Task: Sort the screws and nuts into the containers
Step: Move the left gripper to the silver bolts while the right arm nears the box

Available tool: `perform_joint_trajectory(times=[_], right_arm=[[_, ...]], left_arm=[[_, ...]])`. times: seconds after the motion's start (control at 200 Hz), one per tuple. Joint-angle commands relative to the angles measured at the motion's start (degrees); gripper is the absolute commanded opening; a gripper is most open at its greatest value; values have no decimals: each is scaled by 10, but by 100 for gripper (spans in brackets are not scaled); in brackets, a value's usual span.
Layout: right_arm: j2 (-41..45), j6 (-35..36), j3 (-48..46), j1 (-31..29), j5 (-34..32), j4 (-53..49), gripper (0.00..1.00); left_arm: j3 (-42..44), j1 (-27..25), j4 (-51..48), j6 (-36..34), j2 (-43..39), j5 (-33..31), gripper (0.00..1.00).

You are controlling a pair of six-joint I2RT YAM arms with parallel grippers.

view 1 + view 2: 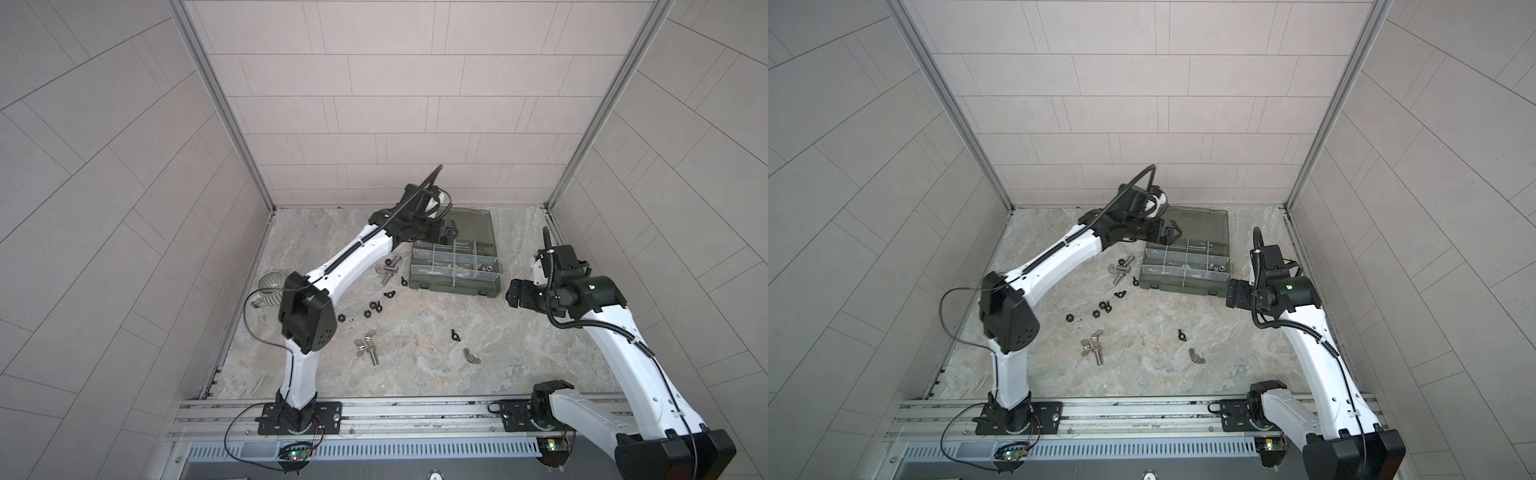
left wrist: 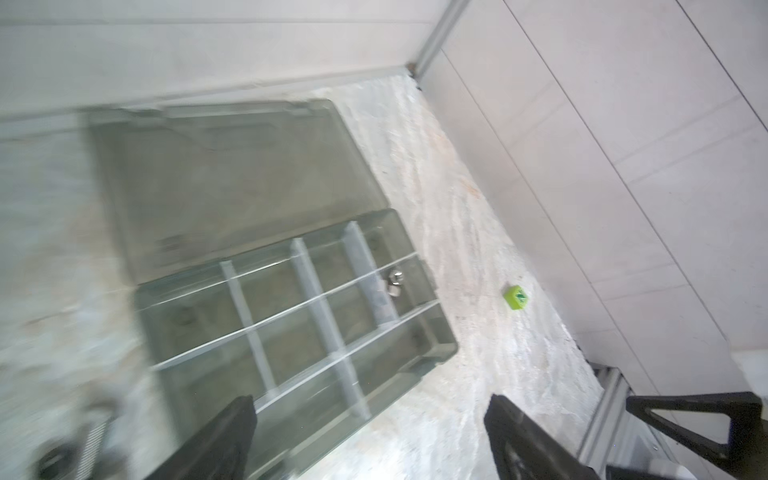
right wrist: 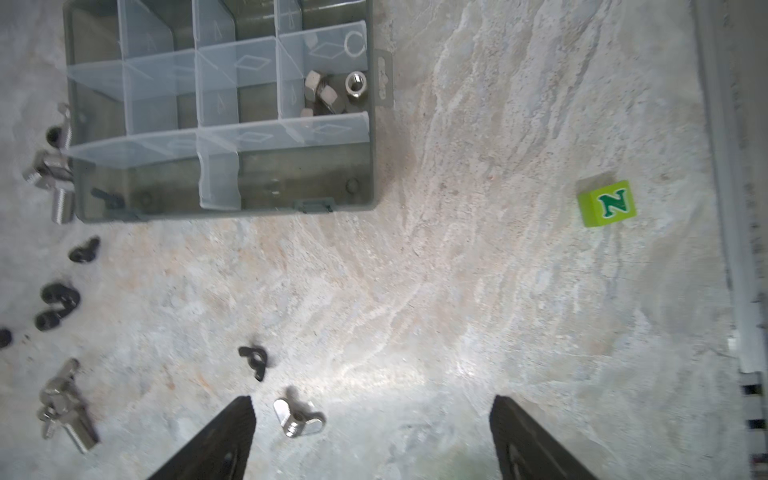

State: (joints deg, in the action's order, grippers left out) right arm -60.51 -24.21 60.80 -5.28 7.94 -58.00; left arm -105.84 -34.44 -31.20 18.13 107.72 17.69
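Left gripper (image 2: 370, 415) and right gripper (image 3: 372, 411) gape wide, empty. Mug (image 1: 269, 296) at nine o'clock, half behind the left elbow (image 1: 307, 311). Green block (image 3: 606, 203) shows in wrist views only.

The organizer box (image 1: 453, 286) sits at the back of the bench (image 1: 415, 374), with its lid (image 1: 469, 224) lying open behind it. Some nuts (image 3: 328, 97) lie in a right-end compartment (image 3: 293, 89). Screws (image 1: 386, 272) and other nuts lie left of and before the box. A mug (image 1: 270, 289) stands far left.
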Motion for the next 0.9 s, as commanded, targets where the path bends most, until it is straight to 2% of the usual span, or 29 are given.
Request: perform_joint_trajectory(times=[0.0, 0.205, 0.365, 0.49, 0.65, 0.896], right_arm=[[-48, -31, -4, -30, 15, 73, 84], [-184, -72, 65, -126, 2, 102, 79], [-293, -75, 157, -170, 34, 64, 82], [-337, -54, 220, -190, 19, 32, 93], [-342, -44, 247, -191, 17, 20, 99], [-318, -27, 249, -186, 20, -9, 99]], left_arm=[[95, 27, -79, -62, -60, -59, 94], [254, 78, -103, -71, -176, -90, 94], [316, 117, -65, -60, -190, -80, 94], [266, 141, -73, -54, -131, -67, 90], [153, 144, -132, -71, -10, -46, 81], [58, 130, -133, -98, 88, -81, 74]])
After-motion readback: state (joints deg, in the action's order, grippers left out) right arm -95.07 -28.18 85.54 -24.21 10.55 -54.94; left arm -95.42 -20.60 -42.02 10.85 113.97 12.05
